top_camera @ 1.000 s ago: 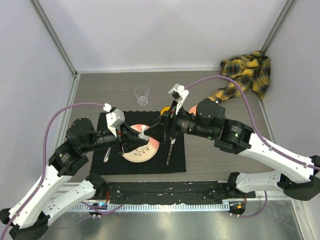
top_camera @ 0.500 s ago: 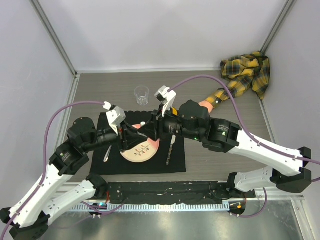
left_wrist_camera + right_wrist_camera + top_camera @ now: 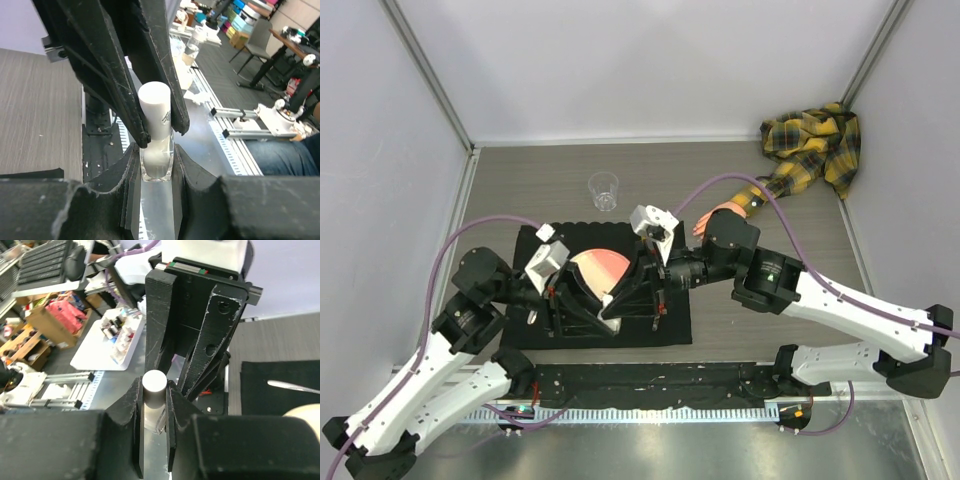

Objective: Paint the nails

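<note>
A tiny clear bottle (image 3: 157,159) with a white cap (image 3: 154,101) is held between both grippers over the near edge of the table. My left gripper (image 3: 157,162) is shut on the glass body. My right gripper (image 3: 154,390) is shut on the white cap (image 3: 153,382) from the opposite side. In the top view the two grippers meet at the bottle (image 3: 610,301). The pale mannequin hand (image 3: 720,215) lies at the back right with its yellow-and-black plaid sleeve (image 3: 812,148). Its nails are too small to make out.
A black mat (image 3: 672,326) carries a pink plate (image 3: 597,268) and a knife (image 3: 659,304) partly under the right arm. A clear cup (image 3: 604,190) stands behind the mat. White walls close in the table.
My right gripper has shut on the cap. Both arms have drawn back toward the near edge with the bottle, covering the near part of the plate.
</note>
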Available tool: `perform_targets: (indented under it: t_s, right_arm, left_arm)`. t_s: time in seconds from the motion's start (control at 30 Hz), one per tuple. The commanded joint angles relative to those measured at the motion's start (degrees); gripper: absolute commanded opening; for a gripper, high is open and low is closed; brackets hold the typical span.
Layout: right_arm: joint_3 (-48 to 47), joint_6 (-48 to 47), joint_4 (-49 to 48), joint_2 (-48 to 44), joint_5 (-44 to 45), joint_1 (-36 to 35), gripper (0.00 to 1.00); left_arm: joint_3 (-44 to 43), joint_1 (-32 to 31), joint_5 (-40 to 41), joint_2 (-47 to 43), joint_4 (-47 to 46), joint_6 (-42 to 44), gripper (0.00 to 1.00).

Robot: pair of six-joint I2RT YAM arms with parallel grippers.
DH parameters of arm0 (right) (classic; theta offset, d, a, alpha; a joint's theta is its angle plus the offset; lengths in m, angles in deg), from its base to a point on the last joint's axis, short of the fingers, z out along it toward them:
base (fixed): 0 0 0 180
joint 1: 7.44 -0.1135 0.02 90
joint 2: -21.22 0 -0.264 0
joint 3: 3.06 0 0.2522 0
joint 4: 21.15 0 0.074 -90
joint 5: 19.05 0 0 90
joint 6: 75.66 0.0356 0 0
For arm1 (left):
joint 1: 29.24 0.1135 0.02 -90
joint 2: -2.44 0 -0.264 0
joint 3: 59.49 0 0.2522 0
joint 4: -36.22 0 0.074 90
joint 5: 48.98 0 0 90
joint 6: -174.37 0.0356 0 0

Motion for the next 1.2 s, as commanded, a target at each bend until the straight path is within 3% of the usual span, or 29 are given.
perform_targets:
  t_s: [0.0, 0.03, 0.17, 0.3, 0.4, 0.57, 0.9, 1.17]
  right_arm:
    - [1.75, 0.83, -4.98, 1.37, -4.89, 0.52, 0.01]
    - [1.05, 0.66, -4.54, 1.2, -3.31, 0.61, 0.03]
    - [-2.11, -0.83, 5.53, 0.4, 7.23, 0.7, 0.45]
    - [-5.89, -0.84, 13.64, -1.0, 22.77, 0.7, 0.69]
    - [-7.73, -0.39, 17.78, -2.05, 27.19, 0.61, 0.76]
    - [-14.75, -0.39, 27.0, -0.92, 32.64, 0.52, 0.77]
    - [-32.96, -0.92, 41.76, 11.99, 30.1, 0.52, 0.67]
    - [-38.68, -1.63, 44.33, 17.36, 28.0, 0.52, 0.6]
  left_arm:
    - [-6.12, -0.34, -0.16, 0.55, 4.28, 6.71, 0.0]
    - [-6.9, -0.34, 1.77, 0.55, 7.0, 10.72, 0.0]
    - [-9.8, -0.33, 14.3, 0.2, 18.15, 17.59, 0.0]
    - [-11.04, -0.34, 26.03, 0.38, 24.24, 22.62, 0.0]
    - [-11.22, -0.25, 32.7, 0.73, 27.23, 25.17, 0.0]
    - [-10.78, -0.25, 35.63, 0.11, 27.59, 27.1, 0.0]
    - [-10.78, -0.34, 33.69, 0.64, 28.73, 27.2, 0.0]
    - [-10.87, -0.34, 34.04, 0.11, 29.43, 27.02, 0.0]
